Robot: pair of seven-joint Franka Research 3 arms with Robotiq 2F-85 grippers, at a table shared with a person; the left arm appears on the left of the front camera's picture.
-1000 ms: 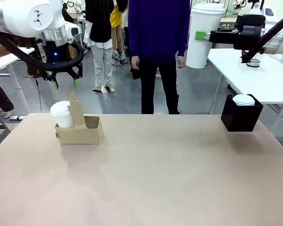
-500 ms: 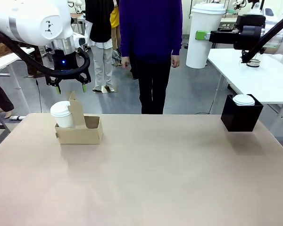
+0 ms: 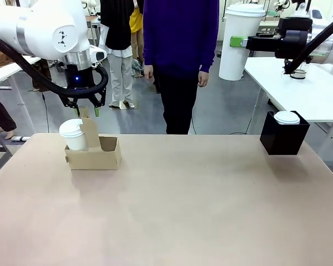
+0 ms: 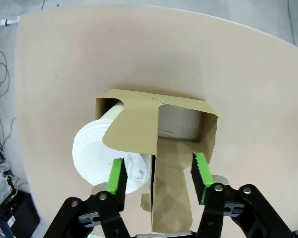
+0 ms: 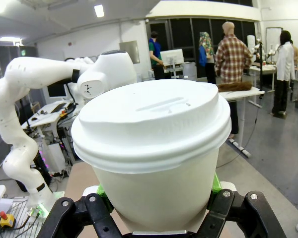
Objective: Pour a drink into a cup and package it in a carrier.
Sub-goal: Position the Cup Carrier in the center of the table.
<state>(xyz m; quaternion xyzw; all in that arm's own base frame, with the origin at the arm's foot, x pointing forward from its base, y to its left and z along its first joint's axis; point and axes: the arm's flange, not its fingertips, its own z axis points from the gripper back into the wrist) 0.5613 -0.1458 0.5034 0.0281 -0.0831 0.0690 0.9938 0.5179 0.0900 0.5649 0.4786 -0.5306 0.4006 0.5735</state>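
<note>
Left hand (image 3: 87, 112) points straight down over the upright centre handle (image 3: 89, 128) of the brown cardboard cup carrier (image 3: 102, 159), which sits on the surface (image 3: 183, 210) at the robot's left, near the far edge. Left wrist view: the 2 green pads (image 4: 117, 176) stand apart, 1 on each side of the handle's top. 1 pad lies close to the cardboard edge and the other sits over a white lid with a clear gap to the handle, so this hand is open and grips nothing. Of the carrier's 2 slots, the outer 1 holds a lidded white paper cup (image 3: 72, 134), upright. The other slot (image 4: 181, 124) shows bare cardboard. Right hand (image 5: 159, 196) is raised high at the robot's right, well apart from the carrier. It is closed on a second lidded white cup (image 5: 151, 134), pads against its wall on both sides, cup upright. A third lidded cup (image 3: 287, 117) sits in a black box (image 3: 283, 141) at the far right of the surface. A person (image 3: 180, 33) in a purple top stands at the far side.
</note>
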